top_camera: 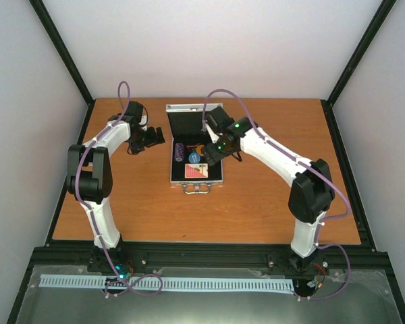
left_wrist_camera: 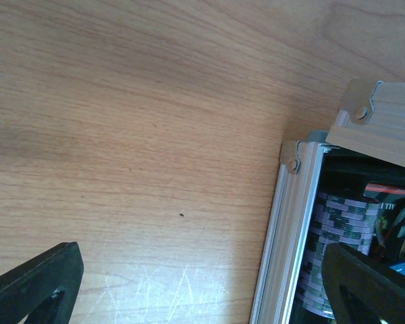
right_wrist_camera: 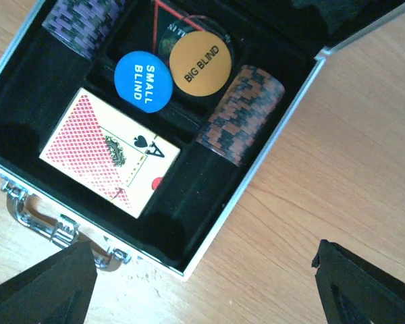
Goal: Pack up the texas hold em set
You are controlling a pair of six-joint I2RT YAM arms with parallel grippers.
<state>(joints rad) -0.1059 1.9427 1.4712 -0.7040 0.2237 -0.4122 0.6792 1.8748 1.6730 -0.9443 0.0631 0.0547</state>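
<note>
The silver aluminium case [top_camera: 219,177] lies open mid-table, its lid [top_camera: 189,111] raised at the far side and its handle [right_wrist_camera: 40,219] at the near side. In the right wrist view the black lining holds the red card deck [right_wrist_camera: 108,152], a blue "small blind" disc [right_wrist_camera: 143,76], an orange "big blind" disc [right_wrist_camera: 200,56], a brown chip stack [right_wrist_camera: 243,115] and a purple chip stack [right_wrist_camera: 81,23]. My right gripper [right_wrist_camera: 202,290] is open and empty above the case's right half. My left gripper [left_wrist_camera: 202,297] is open and empty, just left of the case's left wall [left_wrist_camera: 283,250] beside the purple chips [left_wrist_camera: 341,236].
The wooden table [top_camera: 256,202] is bounded by a black frame and white walls. The left gripper [top_camera: 155,138] hovers just left of the case, and the right gripper [top_camera: 210,155] hovers over its right half.
</note>
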